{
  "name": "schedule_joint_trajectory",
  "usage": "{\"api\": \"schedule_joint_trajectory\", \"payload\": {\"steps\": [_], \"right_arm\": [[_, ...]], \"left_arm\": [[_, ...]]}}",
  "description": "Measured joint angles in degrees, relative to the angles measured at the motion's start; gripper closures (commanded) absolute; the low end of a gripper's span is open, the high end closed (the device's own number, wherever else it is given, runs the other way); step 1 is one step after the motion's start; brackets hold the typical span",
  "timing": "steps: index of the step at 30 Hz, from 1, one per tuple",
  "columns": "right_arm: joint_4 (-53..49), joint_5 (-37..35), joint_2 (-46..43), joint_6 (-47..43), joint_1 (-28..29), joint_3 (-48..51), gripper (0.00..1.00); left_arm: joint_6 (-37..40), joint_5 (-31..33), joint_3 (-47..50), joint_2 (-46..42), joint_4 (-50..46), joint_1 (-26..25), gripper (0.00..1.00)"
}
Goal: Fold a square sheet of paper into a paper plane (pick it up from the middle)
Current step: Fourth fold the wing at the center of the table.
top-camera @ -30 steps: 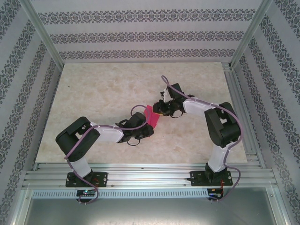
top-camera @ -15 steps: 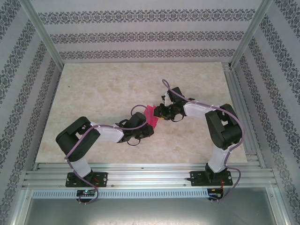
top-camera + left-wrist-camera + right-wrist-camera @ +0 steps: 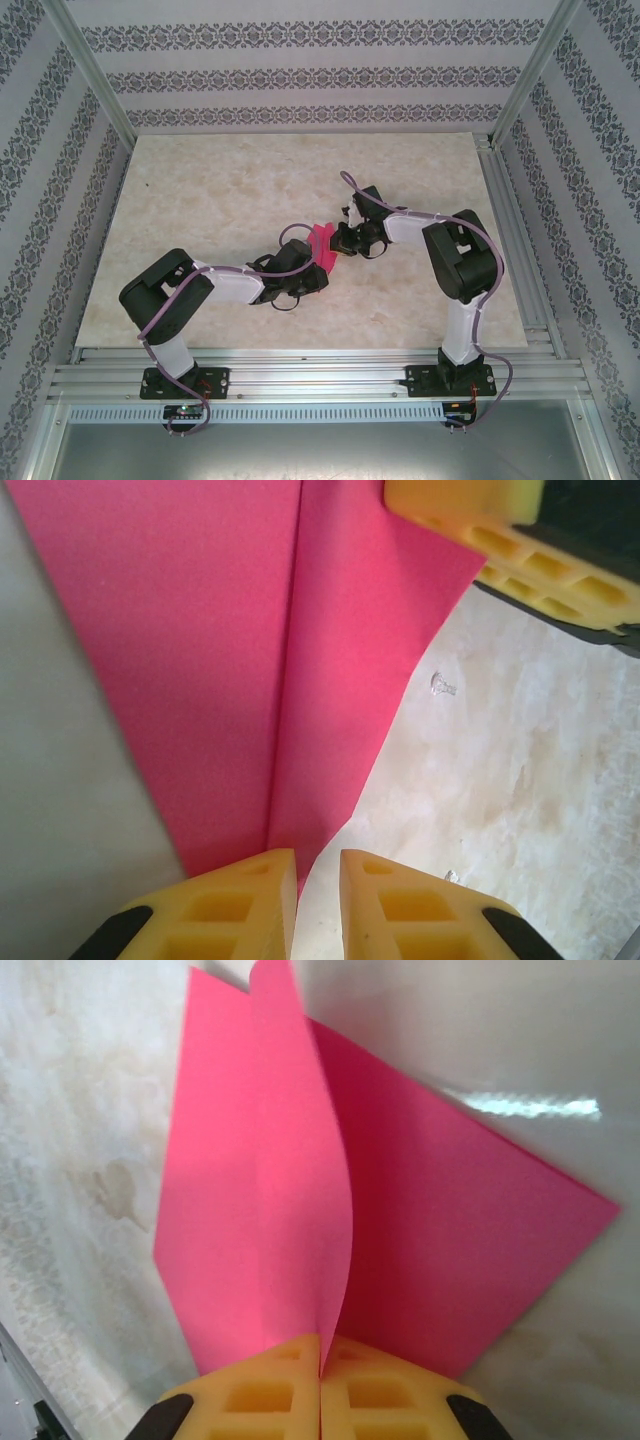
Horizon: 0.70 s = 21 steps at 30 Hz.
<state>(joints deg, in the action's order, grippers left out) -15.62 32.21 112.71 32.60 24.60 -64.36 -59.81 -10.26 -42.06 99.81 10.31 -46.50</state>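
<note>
Right now the left gripper (image 3: pixel 318 900) stands part open at one edge of the creased red sheet of paper (image 3: pixel 320 244) while the right gripper (image 3: pixel 322 1390), fingers pressed tight, pinches the opposite edge over the middle of the table (image 3: pixel 220 190).

Looked down from high behind both bases (image 3: pixel 185 382) onto the whole table (image 3: pixel 200 190). Rode each wrist, facing out past yellow fingers (image 3: pixel 230 905), very close in. Caught the same paper (image 3: pixel 322 243) and marbled table patch in all three.
</note>
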Motion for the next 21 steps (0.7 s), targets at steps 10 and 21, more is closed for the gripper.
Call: {"api": "schedule_joint_trajectory", "payload": {"steps": [10, 21], "right_arm": [[-1.9, 0.2, 2.0, -1.9, 0.1, -2.7, 0.93], [-5.9, -2.4, 2.9, -5.6, 1.2, -5.6, 0.94]], "left_arm": [[0.3, -0.5, -0.6, 0.6, 0.0, 0.0, 0.78], [1.1, -1.2, -1.4, -2.4, -3.7, 1.5, 0.72]]}}
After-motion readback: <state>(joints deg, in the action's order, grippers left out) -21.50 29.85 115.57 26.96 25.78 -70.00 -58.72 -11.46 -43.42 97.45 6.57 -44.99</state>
